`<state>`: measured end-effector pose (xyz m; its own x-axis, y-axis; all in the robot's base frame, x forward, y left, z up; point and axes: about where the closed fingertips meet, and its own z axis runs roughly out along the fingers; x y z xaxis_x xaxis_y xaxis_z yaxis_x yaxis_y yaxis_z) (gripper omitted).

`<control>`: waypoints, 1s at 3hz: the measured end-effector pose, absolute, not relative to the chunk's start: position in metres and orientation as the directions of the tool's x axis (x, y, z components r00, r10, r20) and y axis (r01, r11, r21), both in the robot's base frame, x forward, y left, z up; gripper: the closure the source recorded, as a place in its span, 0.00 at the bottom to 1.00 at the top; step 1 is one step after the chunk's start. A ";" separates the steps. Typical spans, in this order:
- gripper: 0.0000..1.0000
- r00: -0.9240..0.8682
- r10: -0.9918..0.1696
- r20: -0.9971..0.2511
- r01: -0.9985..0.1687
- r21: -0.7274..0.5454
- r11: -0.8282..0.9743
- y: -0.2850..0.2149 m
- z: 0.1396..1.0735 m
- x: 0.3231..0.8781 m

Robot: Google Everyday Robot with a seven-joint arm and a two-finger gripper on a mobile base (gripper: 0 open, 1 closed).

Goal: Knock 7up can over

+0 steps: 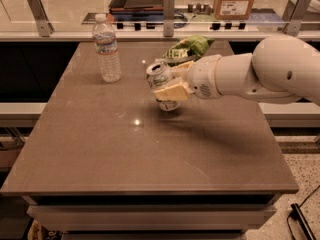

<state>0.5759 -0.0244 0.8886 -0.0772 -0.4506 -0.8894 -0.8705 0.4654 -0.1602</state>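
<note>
The 7up can (159, 75) is near the middle of the table, tilted with its silver top leaning left and toward the back. My gripper (175, 80) reaches in from the right and straddles the can. One tan finger (170, 91) crosses the front of the can's body and the other finger (181, 66) lies behind it. Both fingers press on the can, and only its top and its lower end (168, 105) show.
A clear water bottle (107, 49) with a white cap stands at the back left of the brown table (100, 154). A green snack bag (189, 47) lies just behind the gripper. A counter with a rail and a cardboard box (235, 0) runs behind the table.
</note>
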 end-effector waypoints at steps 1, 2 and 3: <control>1.00 -0.102 -0.509 -0.855 -0.867 -0.174 0.466 -0.035 0.891 0.578; 1.00 -0.127 -0.576 -0.808 -0.864 -0.194 0.464 -0.047 0.892 0.582; 1.00 -0.152 -0.646 -0.748 -0.862 -0.220 0.457 -0.058 0.891 0.583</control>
<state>0.5833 -0.0576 0.8906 -0.1519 -0.6457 -0.7483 -0.8618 0.4572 -0.2196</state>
